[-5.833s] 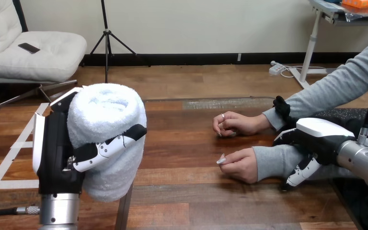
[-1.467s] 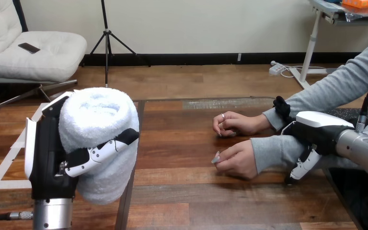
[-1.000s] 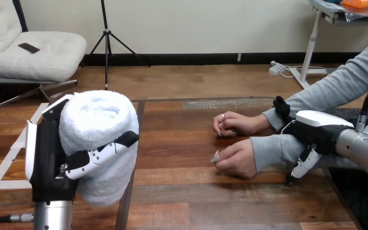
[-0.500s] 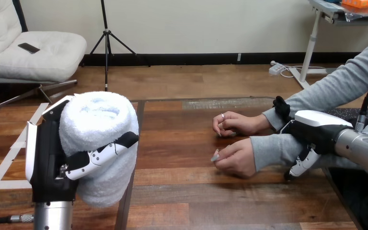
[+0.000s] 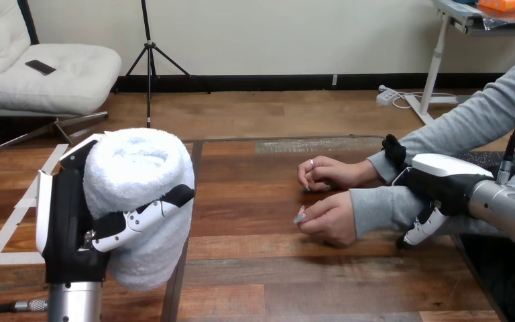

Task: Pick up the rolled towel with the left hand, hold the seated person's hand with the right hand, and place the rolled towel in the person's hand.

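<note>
Robot's left hand [image 5: 74, 228] stands upright above the table's [image 5: 255, 268] near-left edge, fingers and thumb wrapped round the upright rolled towel [image 5: 137, 174]. At the table's right side, right hand [image 5: 446, 184] palm-down, fingers curled round the person's forearm [image 5: 382, 208].

Left, rolled towel [image 5: 142, 194]; right, person's hands [image 5: 327, 219] on table [image 5: 255, 268].

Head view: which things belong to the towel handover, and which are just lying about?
Job: rolled towel, gripped in left hand; right hand, curled over the person's forearm; the person's nearer hand.
Lying about: the person's farther hand; small black thing by its sleeve.
</note>
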### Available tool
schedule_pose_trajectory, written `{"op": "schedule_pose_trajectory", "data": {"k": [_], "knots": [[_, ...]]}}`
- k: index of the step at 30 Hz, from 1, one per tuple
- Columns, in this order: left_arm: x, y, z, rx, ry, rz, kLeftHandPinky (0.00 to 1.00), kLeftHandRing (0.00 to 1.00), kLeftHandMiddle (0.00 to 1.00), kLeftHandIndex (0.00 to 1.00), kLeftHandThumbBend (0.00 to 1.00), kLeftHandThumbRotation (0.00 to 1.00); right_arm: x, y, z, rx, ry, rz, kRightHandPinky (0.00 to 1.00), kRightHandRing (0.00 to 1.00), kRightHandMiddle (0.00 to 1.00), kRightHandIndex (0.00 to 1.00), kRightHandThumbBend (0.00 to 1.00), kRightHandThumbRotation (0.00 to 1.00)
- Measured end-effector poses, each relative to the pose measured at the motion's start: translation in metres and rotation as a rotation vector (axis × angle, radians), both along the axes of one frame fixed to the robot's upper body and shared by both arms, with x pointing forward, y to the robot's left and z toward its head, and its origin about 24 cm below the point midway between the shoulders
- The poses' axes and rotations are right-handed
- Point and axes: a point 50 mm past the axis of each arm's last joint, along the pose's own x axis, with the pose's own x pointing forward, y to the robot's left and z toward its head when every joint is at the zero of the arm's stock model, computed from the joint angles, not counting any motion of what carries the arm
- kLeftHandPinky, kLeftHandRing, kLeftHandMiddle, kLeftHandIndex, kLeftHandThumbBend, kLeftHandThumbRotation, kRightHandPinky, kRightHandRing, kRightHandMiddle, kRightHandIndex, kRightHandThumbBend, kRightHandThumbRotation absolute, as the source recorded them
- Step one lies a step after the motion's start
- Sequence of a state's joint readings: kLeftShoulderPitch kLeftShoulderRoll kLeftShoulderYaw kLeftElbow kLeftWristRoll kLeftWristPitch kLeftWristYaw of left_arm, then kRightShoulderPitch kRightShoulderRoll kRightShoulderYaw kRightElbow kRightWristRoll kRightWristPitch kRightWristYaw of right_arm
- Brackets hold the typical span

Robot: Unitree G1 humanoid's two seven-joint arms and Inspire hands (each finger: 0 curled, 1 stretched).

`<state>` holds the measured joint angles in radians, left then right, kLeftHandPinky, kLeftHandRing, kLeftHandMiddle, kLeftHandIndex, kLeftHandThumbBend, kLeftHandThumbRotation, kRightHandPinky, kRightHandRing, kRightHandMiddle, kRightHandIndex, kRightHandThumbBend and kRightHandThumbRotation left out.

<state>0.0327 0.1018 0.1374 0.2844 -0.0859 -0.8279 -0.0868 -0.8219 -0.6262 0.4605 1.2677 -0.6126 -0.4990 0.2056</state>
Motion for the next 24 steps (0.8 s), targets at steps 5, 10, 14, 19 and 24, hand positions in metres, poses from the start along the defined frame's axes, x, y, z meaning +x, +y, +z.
{"op": "schedule_pose_trajectory", "data": {"k": [5,10,14,19,24], "knots": [[0.0000,0.0000,0.0000,0.000,0.000,0.000,0.27,0.31,0.38,0.42,0.62,0.00,0.0001,0.0005,0.0004,0.003,-0.007,0.004,0.41,0.45,0.50,0.53,0.65,0.12],[0.0000,0.0000,0.0000,0.000,0.000,0.000,0.27,0.31,0.38,0.42,0.62,0.00,0.0000,0.0008,0.0004,0.004,-0.007,0.007,0.41,0.45,0.50,0.52,0.63,0.14],[0.0000,0.0000,0.0001,0.000,-0.001,0.000,0.27,0.31,0.38,0.42,0.63,0.00,0.0000,0.0010,0.0005,0.005,-0.008,0.010,0.41,0.44,0.50,0.52,0.62,0.15],[0.0000,0.0000,0.0001,-0.001,-0.001,0.000,0.27,0.31,0.38,0.42,0.63,0.00,0.0000,0.0014,0.0007,0.006,-0.011,0.013,0.40,0.44,0.50,0.52,0.60,0.16],[0.0000,0.0000,0.0001,-0.001,-0.001,0.000,0.27,0.31,0.38,0.42,0.63,0.00,0.0001,0.0016,0.0009,0.007,-0.016,0.015,0.40,0.44,0.49,0.50,0.60,0.16]]}}
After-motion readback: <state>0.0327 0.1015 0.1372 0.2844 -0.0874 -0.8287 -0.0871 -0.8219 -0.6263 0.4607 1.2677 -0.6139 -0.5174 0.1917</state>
